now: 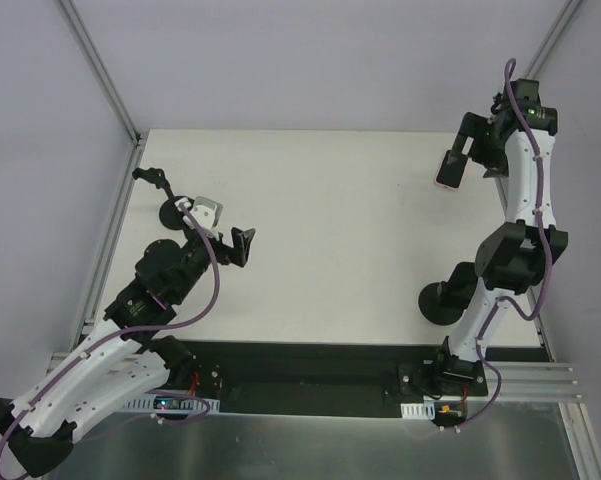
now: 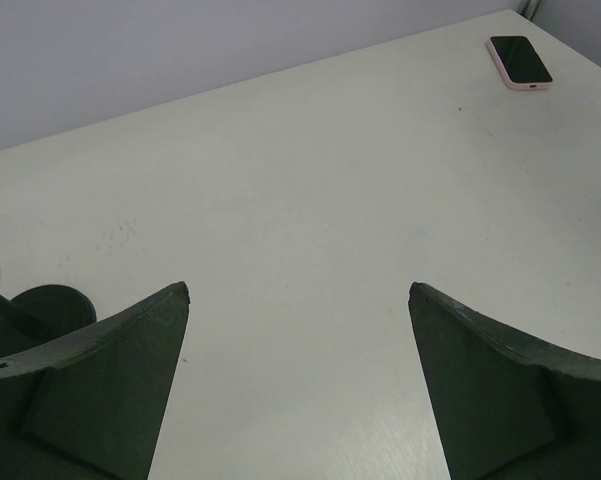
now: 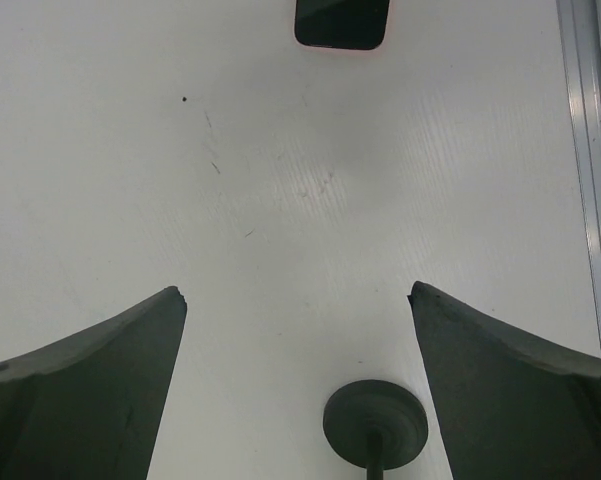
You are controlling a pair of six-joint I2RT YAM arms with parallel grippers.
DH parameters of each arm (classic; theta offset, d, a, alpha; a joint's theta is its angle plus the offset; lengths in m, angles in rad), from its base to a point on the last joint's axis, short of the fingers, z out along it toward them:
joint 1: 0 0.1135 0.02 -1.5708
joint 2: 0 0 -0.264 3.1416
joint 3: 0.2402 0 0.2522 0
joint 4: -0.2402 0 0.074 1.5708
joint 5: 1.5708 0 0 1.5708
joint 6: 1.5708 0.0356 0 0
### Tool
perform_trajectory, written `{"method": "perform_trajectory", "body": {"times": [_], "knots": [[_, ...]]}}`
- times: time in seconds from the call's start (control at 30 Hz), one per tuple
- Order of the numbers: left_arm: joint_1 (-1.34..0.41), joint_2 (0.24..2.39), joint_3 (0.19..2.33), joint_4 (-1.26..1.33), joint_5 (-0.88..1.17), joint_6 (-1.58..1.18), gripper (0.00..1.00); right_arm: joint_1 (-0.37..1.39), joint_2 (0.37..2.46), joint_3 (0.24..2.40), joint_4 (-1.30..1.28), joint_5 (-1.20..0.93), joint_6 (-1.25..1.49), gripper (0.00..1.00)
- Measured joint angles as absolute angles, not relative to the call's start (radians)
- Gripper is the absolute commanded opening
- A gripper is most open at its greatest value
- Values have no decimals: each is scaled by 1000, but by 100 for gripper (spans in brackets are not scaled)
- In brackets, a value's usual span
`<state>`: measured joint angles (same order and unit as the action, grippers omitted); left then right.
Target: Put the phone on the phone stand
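Both my claws are spread wide, gripping nothing. My left claw point(image 2: 298, 288) hangs over the table point(image 1: 330, 230) near the stand point(image 1: 169, 211) on the left side, my right claw point(image 3: 298, 292) over the far right corner. The phone point(image 1: 447, 172) lies flat, screen up, near my right claw, well apart from the stand.

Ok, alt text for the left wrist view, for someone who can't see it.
A pink-cased phone lies flat, screen up, at top right on a white table. The open, empty left gripper frames the bottom with two dark fingers. A dark round stand base shows at lower left.
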<state>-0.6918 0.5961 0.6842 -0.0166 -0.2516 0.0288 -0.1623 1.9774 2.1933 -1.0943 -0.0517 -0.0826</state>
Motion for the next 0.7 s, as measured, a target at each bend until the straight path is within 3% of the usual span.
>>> {"method": "perform_trajectory", "body": {"times": [0.3, 0.6, 0.7], "knots": [[-692, 643, 696, -43, -189, 14, 90, -131, 1872, 2166, -1085, -64, -104, 97], [-692, 685, 712, -58, -131, 14, 90, -149, 1719, 1995, -1005, -99, -51, 99], [-692, 685, 716, -59, -120, 14, 90, -193, 1637, 1885, -940, -122, -40, 90]]}}
